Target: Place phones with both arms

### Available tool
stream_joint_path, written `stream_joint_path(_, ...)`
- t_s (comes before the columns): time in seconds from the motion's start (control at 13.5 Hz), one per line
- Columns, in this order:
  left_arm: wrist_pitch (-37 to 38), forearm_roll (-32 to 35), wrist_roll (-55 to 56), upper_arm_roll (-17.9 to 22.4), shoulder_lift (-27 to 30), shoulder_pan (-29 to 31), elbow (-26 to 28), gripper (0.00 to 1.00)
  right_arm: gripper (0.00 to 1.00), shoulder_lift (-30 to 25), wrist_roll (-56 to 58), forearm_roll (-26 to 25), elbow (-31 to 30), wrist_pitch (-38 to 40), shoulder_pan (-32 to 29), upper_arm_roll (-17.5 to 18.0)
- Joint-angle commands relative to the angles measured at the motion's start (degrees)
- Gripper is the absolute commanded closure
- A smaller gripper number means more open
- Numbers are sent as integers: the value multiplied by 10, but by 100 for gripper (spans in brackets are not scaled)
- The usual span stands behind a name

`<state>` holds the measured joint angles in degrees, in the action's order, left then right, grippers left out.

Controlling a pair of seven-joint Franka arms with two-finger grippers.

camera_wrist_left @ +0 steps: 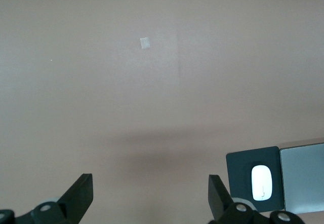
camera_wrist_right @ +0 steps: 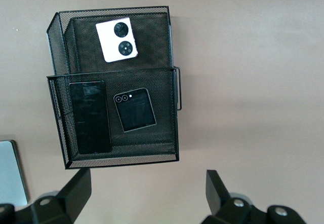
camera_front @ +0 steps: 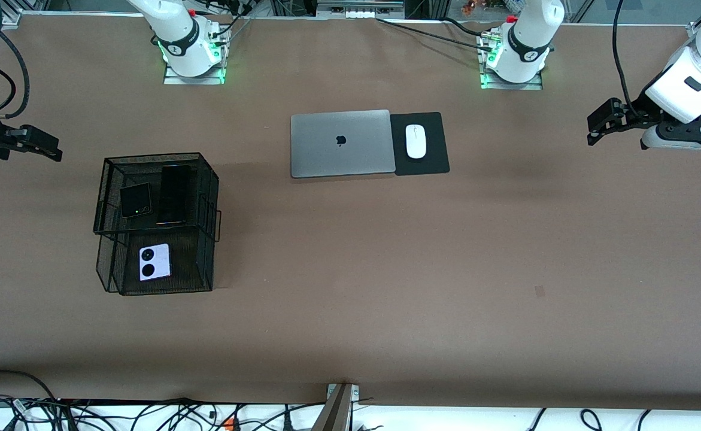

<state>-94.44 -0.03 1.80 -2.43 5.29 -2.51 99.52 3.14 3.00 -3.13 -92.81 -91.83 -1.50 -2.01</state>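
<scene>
While both arms wait high at the table's two ends, the right gripper (camera_front: 48, 149) hangs with its jaws spread and empty beside the black mesh rack (camera_front: 209, 197) — my landmark for everything else. All three phones sit in that rack: the black flip phone (camera_front: 135, 200) and the long slab phone (camera_front: 173, 194) side by side on its upper tier, the lilac-white flip phone (camera_front: 154, 261) on the lower tier, nearer the front camera. To lift one cleanly, I'd say the right arm should drop straight down, jaws across a phone's narrow width, clear of the wire walls — those walls are the real obstacle. Toward the left arm's end from the rack lie the silver laptop (camera_front: 339, 143) and white mouse (camera_front: 415, 141) on its black pad (camera_front: 434, 158). Well past them, the left gripper (camera_front: 595, 129) hovers wide open over bare table, holding nothing.
</scene>
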Motion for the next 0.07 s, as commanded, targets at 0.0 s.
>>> stream_joint_path(0.0,8,-12,-3,1,0,2,-7,0,0,-7,-9,0,3,11,-9,10)
